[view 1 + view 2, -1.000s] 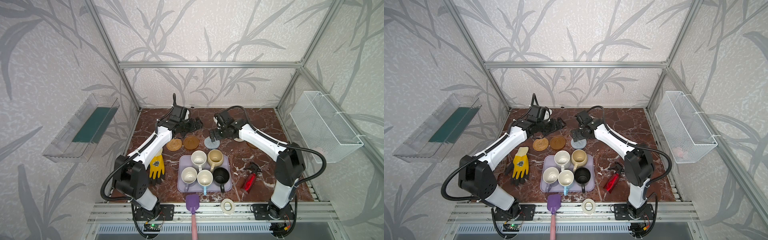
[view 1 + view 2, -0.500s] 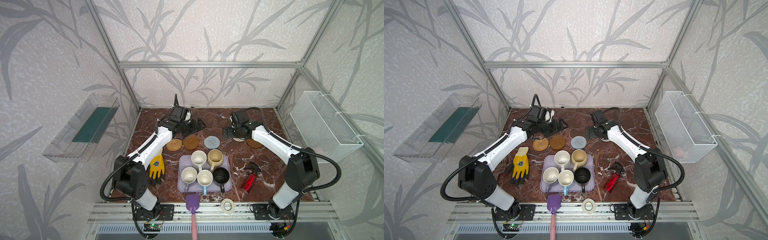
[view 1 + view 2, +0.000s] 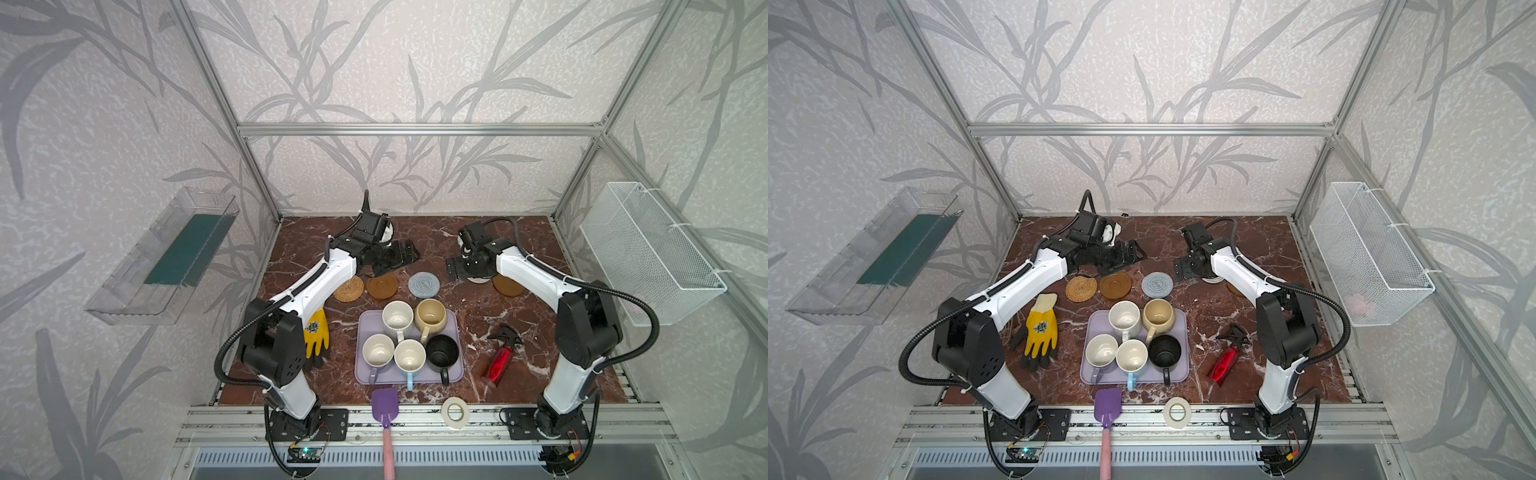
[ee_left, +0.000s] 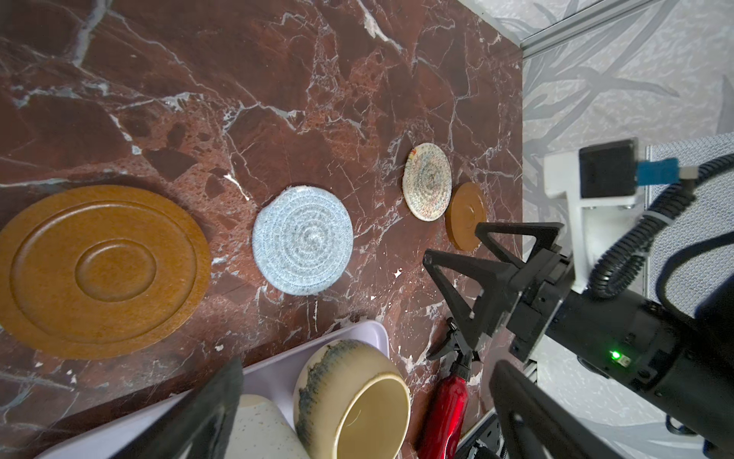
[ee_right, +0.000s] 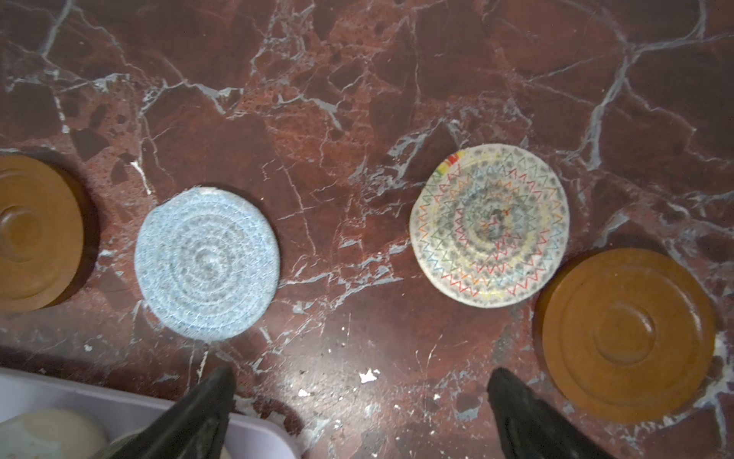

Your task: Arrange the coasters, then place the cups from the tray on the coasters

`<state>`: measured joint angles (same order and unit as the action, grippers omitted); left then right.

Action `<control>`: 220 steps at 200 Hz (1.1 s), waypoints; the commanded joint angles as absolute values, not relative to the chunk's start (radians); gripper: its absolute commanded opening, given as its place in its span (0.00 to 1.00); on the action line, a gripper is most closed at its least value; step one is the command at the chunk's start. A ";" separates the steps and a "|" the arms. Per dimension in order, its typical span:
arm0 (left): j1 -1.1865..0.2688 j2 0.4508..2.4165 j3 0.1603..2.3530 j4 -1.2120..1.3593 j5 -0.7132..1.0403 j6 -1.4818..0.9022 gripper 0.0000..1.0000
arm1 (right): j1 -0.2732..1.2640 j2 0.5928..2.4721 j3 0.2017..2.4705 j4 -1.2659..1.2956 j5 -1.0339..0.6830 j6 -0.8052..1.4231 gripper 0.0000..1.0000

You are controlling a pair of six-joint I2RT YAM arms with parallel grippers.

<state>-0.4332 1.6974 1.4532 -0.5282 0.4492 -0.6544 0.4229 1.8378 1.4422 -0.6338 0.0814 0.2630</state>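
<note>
**Hovering Over the Coaster Row, Both Hands Released**

Looking down on five coasters lying flat in a left-to-right row on the surface [image 3: 424, 232], just behind the tray [image 3: 368, 326]: one orange rattan coaster [image 3: 348, 289], one amber-brown coaster [image 3: 382, 285] with turned rings, one grey-blue rope coaster [image 3: 423, 284], one beige rope coaster [image 5: 489, 227] (stitched with coloured zigzags) and, just beside it, a second amber-brown coaster [image 5: 627, 336]. Being round, showing no long axis.

Counting five cups standing upright on the lilac tray, mouths up, handles pointing toward the near edge: white cup [image 3: 397, 318], cream-yellow cup [image 3: 431, 318], lilac cup [image 3: 377, 352], light blue cup [image 3: 409, 355], black cup [image 3: 441, 352].

Hanging above the row: left hand [image 3: 405, 253] and right hand [image 5: 361, 379], fingers spread wide, gripping nothing.
</note>
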 commanded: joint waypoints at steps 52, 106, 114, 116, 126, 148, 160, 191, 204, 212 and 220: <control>-0.463 1.722 1.502 -0.459 0.385 -0.686 0.99 | 0.373 1.925 1.542 -0.650 0.036 0.195 1.00; -0.467 1.729 1.473 -0.409 0.372 -0.696 0.99 | 0.355 2.001 1.616 -0.685 0.003 0.176 1.00; -0.466 1.736 1.477 -0.414 0.364 -0.695 0.99 | 0.353 2.008 1.621 -0.686 0.005 0.172 1.00; -0.467 1.737 1.477 -0.412 0.365 -0.695 0.99 | 0.353 2.009 1.622 -0.686 0.005 0.172 1.00; -0.467 1.740 1.478 -0.408 0.364 -0.697 0.99 | 0.350 2.017 1.625 -0.686 0.007 0.167 0.99; -0.469 1.753 1.480 -0.391 0.371 -0.703 0.99 | 0.346 2.039 1.636 -0.693 0.012 0.162 0.99; -0.468 1.760 1.480 -0.388 0.368 -0.700 0.99 | 0.344 2.056 1.646 -0.699 0.016 0.157 0.99; -0.469 1.791 1.489 -0.378 0.384 -0.698 0.99 | 0.334 2.102 1.679 -0.720 0.029 0.150 0.99; -0.469 1.810 1.503 -0.379 0.397 -0.695 0.99 | 0.329 2.114 1.688 -0.722 0.022 0.142 0.99; -0.470 1.823 1.517 -0.387 0.398 -0.692 0.99 | 0.325 2.122 1.694 -0.725 0.014 0.138 0.99; -0.471 1.834 1.531 -0.395 0.396 -0.688 0.99 | 0.323 2.131 1.700 -0.729 0.008 0.133 1.00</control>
